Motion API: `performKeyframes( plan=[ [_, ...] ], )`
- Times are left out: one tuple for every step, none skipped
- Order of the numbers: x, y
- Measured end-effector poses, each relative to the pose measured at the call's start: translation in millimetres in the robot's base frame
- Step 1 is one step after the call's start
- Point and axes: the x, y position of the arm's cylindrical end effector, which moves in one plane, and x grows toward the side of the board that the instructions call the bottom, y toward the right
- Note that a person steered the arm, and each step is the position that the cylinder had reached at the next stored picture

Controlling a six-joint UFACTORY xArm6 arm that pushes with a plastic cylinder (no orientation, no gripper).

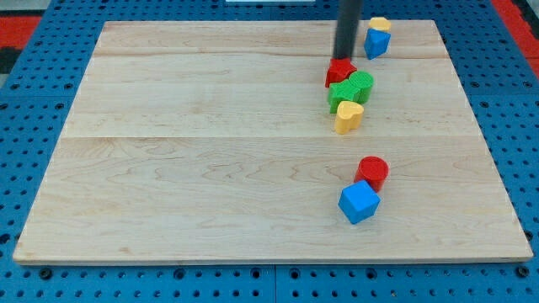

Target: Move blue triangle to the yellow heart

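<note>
Nearest the camera sits a blue cube [359,202], but the blue triangle [376,42] lies just right of my tip [344,59], which carries no gripper and holds nothing, while the yellow heart [348,116] waits below it on the tabletop [202,160].

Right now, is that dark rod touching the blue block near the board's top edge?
Apart. The camera view shows bare wood between my tip and the blue block; my tip sits at the red block instead.
</note>
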Motion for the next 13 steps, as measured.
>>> performKeyframes(
  plan=[
    [0.0,57.2],
    [-50.7,56.4],
    [-72.5,37.4],
    [-66.0,25.5],
    [-31.3,-6.8],
    [-2.4,-51.3],
    [17.4,-96.0],
    [46.4,-136.5],
    [60.7,-167.7],
    [64.4,-150.4],
    [27.7,-147.2],
    [18.9,-130.0],
    [45.3,-116.6]
  ],
)
